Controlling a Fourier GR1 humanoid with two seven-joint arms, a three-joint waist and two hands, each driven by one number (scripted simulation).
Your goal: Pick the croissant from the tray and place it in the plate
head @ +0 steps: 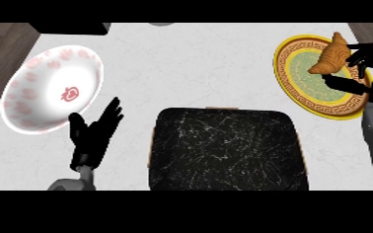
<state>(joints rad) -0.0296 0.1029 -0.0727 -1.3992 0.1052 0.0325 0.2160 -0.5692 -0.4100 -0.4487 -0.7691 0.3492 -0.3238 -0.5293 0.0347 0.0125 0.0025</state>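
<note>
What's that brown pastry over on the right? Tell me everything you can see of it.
The croissant is golden-brown and curved, with ridged, flaky-looking layers and pointed ends. It stands slanted, one tip toward the view's top, over the yellow patterned plate, across its rim and green centre. Black fingers of the right hand curl round its right side. Whether it touches the plate cannot be told.

Place: a kitchen, seen from above a counter.
Worktop: pale white-veined stone counter top [197, 64], with a dark wood-grain strip [13, 37] at its upper left corner.
Tableware: round white bowl with pink flower marks [36, 106]; round yellow plate with a green centre and key-pattern border [287, 86].
Serving piece: black white-veined rectangular tray [226, 148].
Food: golden-brown curved croissant [331, 54] over the yellow plate.
</note>
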